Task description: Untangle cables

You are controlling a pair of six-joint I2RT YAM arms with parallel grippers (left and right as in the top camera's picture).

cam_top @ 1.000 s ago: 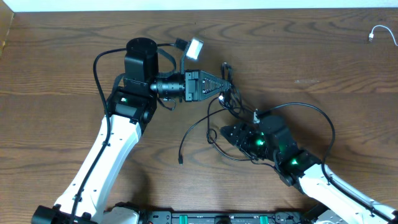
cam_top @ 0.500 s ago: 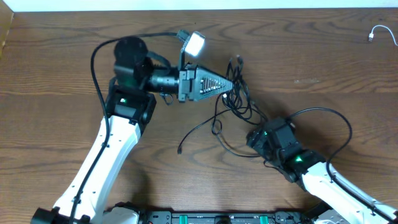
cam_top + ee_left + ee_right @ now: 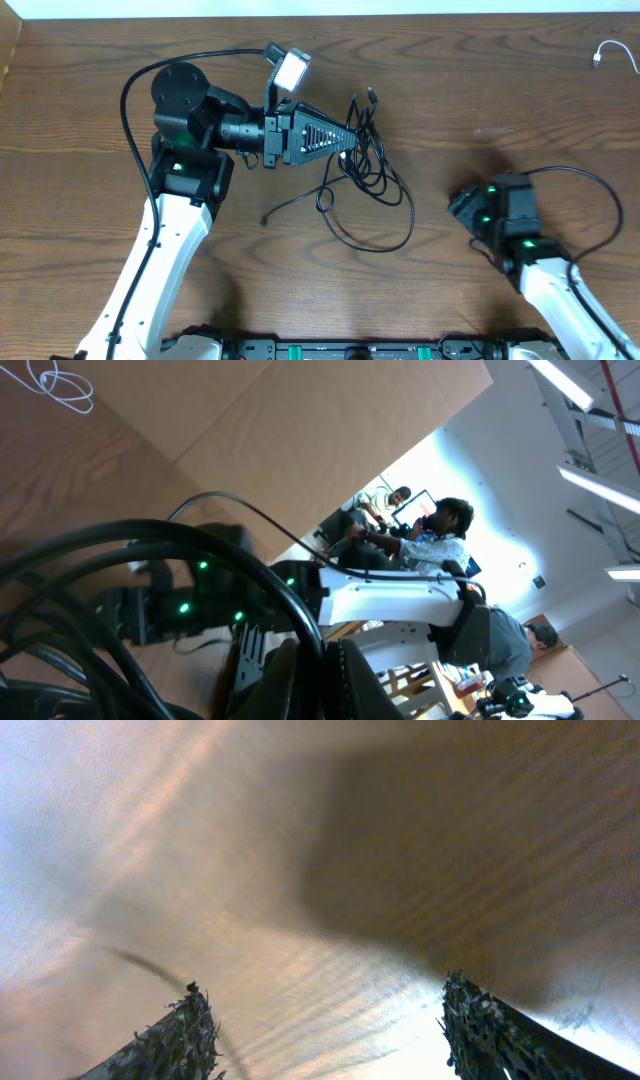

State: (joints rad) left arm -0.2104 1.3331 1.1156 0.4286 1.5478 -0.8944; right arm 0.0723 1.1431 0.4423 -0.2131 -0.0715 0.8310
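Looping black cables (image 3: 362,160) on wooden table (image 3: 500,80).

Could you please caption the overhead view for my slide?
Left gripper pinches tangled black cables; right gripper open, apart.

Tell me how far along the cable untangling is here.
Done: the white cable lies apart, off to the right. In hand: the left hand is shut on the black cables. Left: those cords overlap in crossed loops; the right hand is open, holding nothing.
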